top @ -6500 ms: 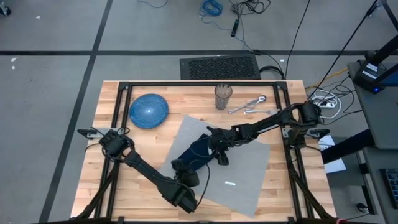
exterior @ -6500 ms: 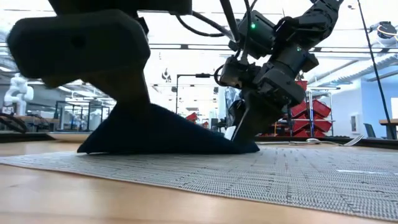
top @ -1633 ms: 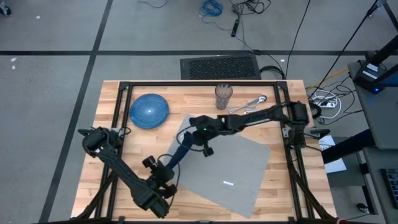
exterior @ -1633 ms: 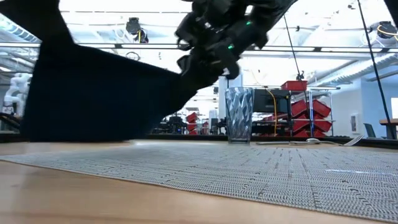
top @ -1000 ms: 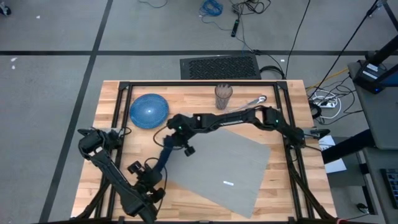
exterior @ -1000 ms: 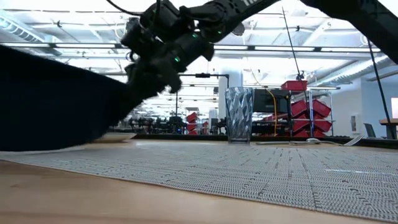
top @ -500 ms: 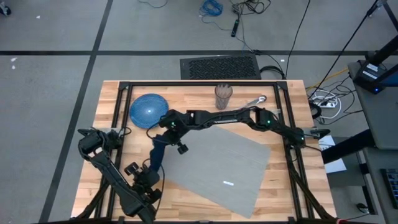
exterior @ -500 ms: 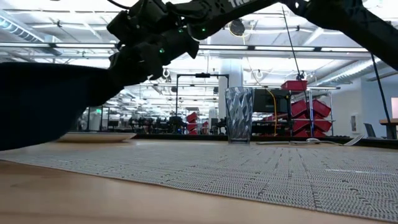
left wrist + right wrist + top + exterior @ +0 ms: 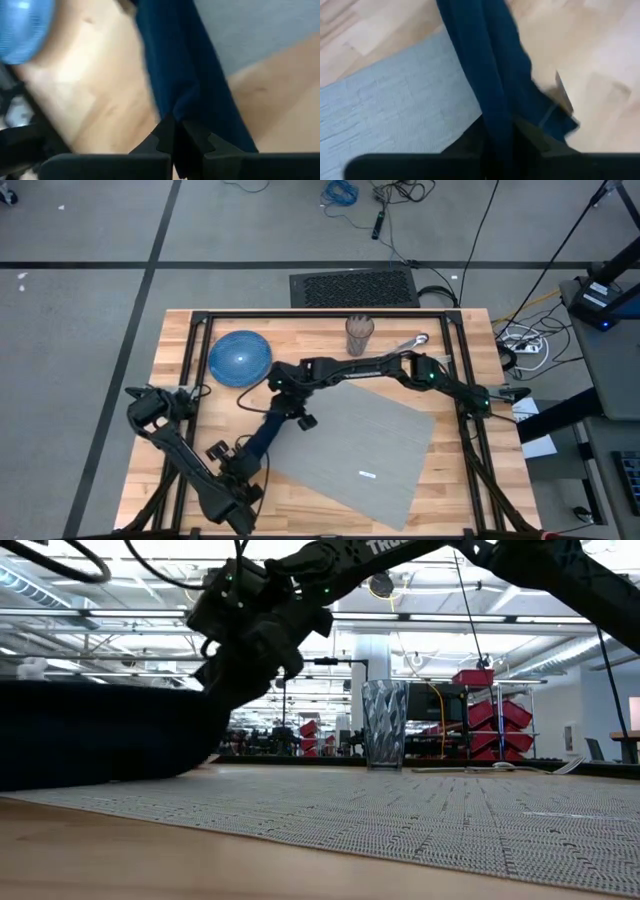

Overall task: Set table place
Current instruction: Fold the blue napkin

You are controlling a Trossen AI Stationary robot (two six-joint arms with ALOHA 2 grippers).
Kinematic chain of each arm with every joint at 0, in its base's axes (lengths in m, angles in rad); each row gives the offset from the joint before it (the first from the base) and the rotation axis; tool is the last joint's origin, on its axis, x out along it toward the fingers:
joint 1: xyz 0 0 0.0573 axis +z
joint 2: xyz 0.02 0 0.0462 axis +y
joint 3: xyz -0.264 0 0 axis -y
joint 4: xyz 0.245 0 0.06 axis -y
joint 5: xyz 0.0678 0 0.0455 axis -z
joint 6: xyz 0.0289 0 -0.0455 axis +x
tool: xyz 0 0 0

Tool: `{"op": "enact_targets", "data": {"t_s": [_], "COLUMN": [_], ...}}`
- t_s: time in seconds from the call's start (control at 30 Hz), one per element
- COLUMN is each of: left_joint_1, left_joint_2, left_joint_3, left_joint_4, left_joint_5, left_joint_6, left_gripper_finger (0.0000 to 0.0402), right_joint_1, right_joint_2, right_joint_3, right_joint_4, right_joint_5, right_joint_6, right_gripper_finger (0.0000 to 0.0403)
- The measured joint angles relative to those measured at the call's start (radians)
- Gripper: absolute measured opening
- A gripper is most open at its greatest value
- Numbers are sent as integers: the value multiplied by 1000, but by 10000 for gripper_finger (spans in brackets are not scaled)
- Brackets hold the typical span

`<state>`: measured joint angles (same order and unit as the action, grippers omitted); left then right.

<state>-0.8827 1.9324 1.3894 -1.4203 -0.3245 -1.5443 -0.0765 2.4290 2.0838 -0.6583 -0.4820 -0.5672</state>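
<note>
**Navy napkin stretched between both grippers off the placemat's left edge**

High view: The light butcher-block wooden table [image 9: 330, 330] with its thin black frame carries the flat grey rectangular fabric placemat [image 9: 365, 445], lying skewed right of centre. The navy blue cloth napkin [image 9: 264, 435] runs as a narrow band from about 1 o'clock to 7 o'clock, along the placemat's left edge. The right gripper [image 9: 288, 398] has its upper end; the left gripper [image 9: 236, 467] has its lower end, near the table's front-left. The round blue plate [image 9: 239, 358] sits at 10 o'clock from the placemat, the ribbed glass tumbler [image 9: 359, 335] at 12 o'clock, and metal cutlery [image 9: 405, 346] just beside it. Bare wood lies open along the front edge and the left side.

Low view: The woven placemat fills the foreground; the napkin sags as a dark mass at 9 o'clock. Shelves, red bins and ceiling lights show behind the tumbler [image 9: 384, 725].

Left wrist view: The fingers [image 9: 162, 136] are pressed together, pinching the napkin's bunched end over bare wood, with the plate's rim showing beyond.

Right wrist view: The napkin passes between the fingers [image 9: 467, 139], crossing from the placemat's edge onto wood; whether they still pinch it cannot be told.
</note>
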Motion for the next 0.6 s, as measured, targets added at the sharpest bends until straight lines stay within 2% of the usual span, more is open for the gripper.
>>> {"op": "enact_targets", "data": {"t_s": [0.2, 0.37, 0.47, 0.6], "left_joint_1": [27, 44, 55, 66], "left_joint_2": [2, 9, 11, 11], "left_joint_3": [-10, -10, -10, -10], "left_joint_4": [141, 201, 250, 353], "left_joint_5": [-11, -42, -50, -81], "left_joint_6": [115, 181, 229, 319], "left_gripper_finger": [0, 0, 0, 1], "right_joint_1": [-3, -2, -2, 0], "right_joint_2": [0, 0, 0, 0], "right_joint_3": [0, -1, -1, -1], "right_joint_4": [-63, -189, -264, -333], "right_joint_5": [22, 18, 18, 17], "right_joint_6": [59, 65, 67, 75], "right_gripper_finger": [130, 194, 215, 223]}}
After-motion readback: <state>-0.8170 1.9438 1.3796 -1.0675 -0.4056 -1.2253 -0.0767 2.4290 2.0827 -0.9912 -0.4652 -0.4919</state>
